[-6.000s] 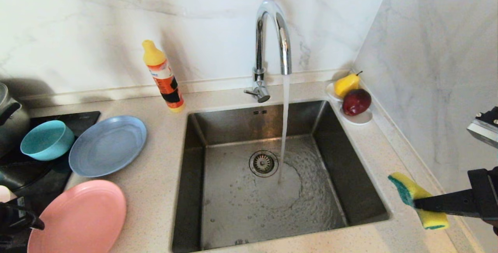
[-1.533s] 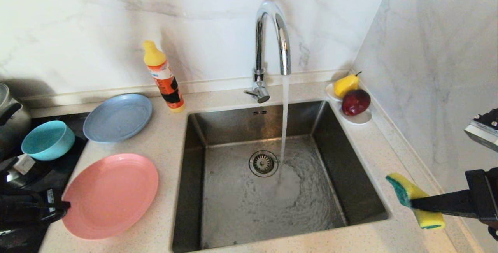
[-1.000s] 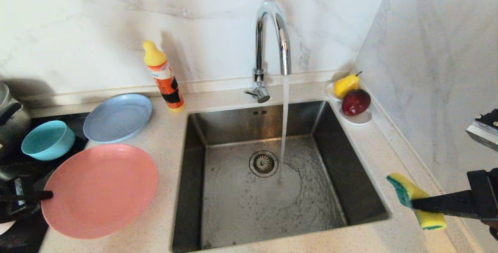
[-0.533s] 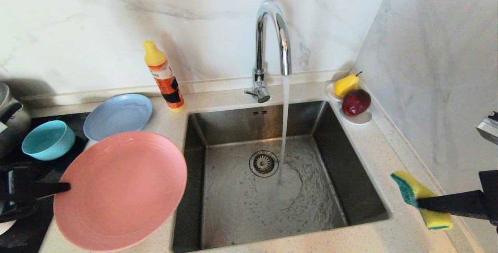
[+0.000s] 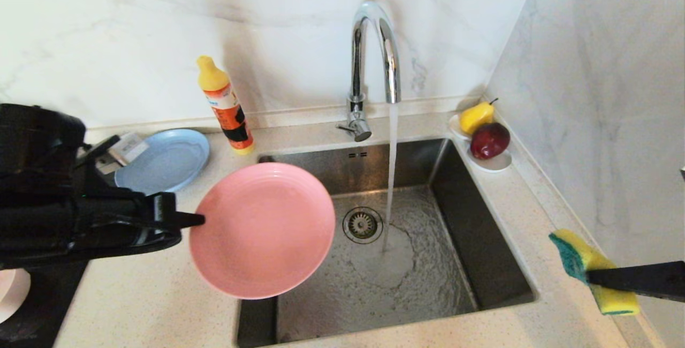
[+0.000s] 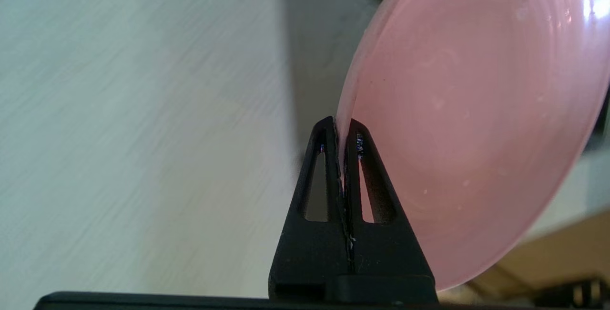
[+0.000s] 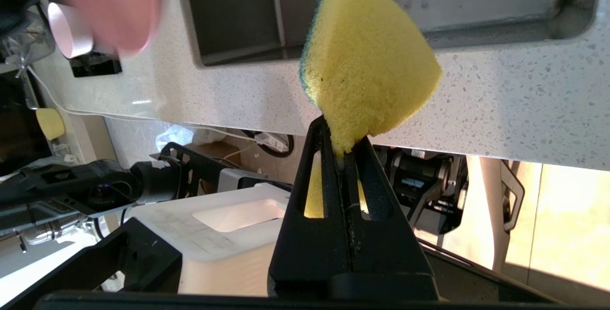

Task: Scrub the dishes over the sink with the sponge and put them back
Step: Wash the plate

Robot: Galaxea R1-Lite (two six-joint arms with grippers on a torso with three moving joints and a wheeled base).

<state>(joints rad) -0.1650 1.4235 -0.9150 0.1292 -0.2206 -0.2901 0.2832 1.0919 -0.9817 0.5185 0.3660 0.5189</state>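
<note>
My left gripper is shut on the rim of the large salmon-pink plate. It holds the plate in the air, tilted, over the left side of the sink. In the left wrist view the rim is pinched between the two fingers of the left gripper, and the plate spreads out beyond them. My right gripper is shut on the yellow-and-green sponge above the counter at the sink's right front corner. The right wrist view shows the sponge bulging out of the right gripper. The grey-blue plate lies on the counter at the back left.
Water runs from the chrome faucet into the basin beside the drain. An orange detergent bottle stands left of the faucet. A white dish with a pear and an apple sits at the back right corner. A marble wall rises on the right.
My left arm has lifted the salmon-pink plate off the counter and swung it right, over the sink's left edge. The right gripper with the sponge has drifted slightly right and up.
</note>
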